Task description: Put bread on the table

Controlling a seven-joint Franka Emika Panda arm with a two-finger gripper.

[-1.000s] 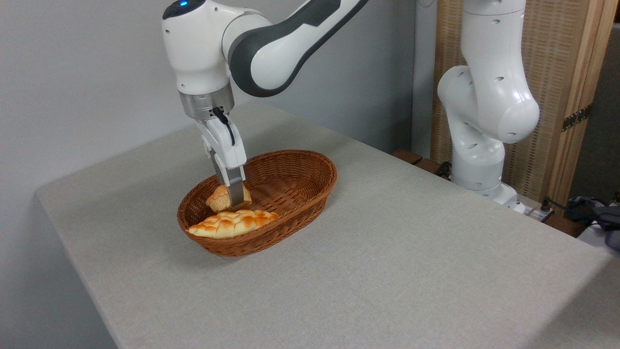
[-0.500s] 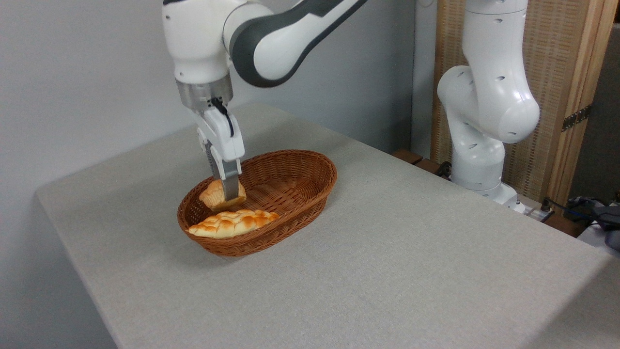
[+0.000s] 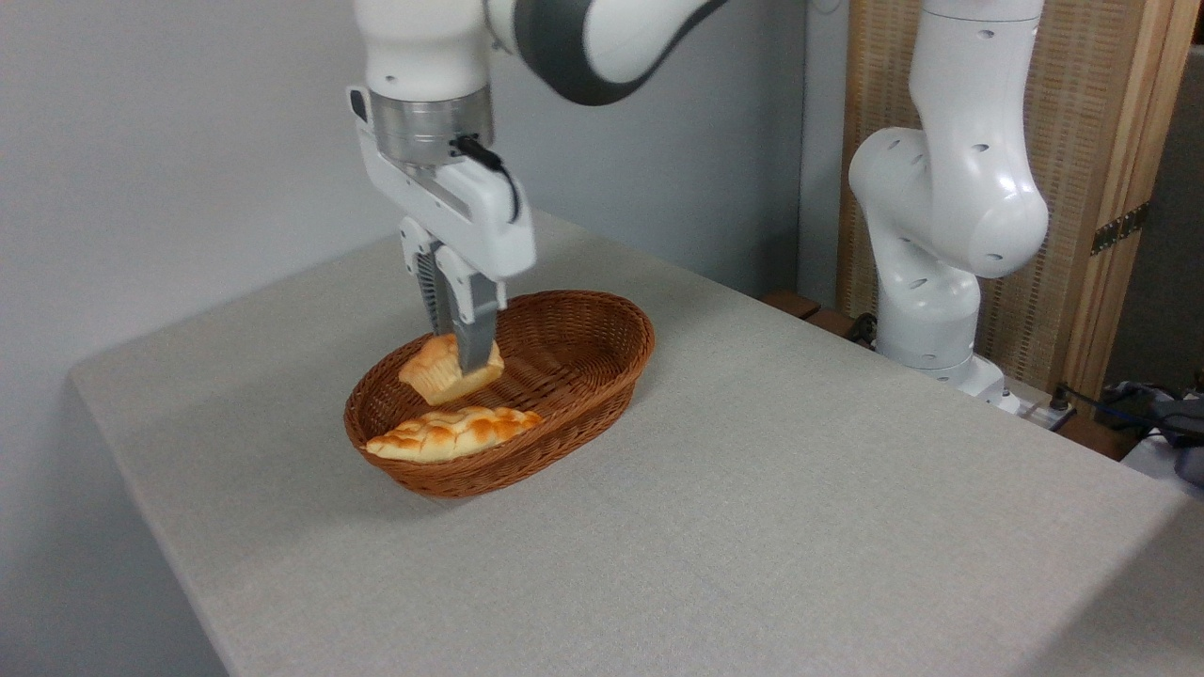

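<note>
Grey wall stood behind the worktop [image 3: 800, 489], whose pale grey-beige cloth surface ran out to a rounded corner at the left, and a slatted wooden screen [image 3: 1110, 169] stood at the right behind my white base column. On the left half of the worktop sat the brown oval wicker basket [image 3: 574, 367].

My jaws [image 3: 463, 350] pointed straight down over the left end of the basket and were closed on the bread [image 3: 437, 369] — the small golden-orange bun with the paler ridged base. One grey finger [image 3: 475, 329] crossed the front of the bun; the other was mostly hidden behind it. The bun hung tilted in my grip, its ridged base turned down and to the left, its top toward the fingers. It sat above the basket's near rim line and looked clear of the weave beneath, though I could not tell for certain whether its lowest edge touched anything.

Just in front of the bun, inside the basket along the near wall, lay the braided loaf [image 3: 451, 432] — long, flat, with browned patches — apart from my fingers.
</note>
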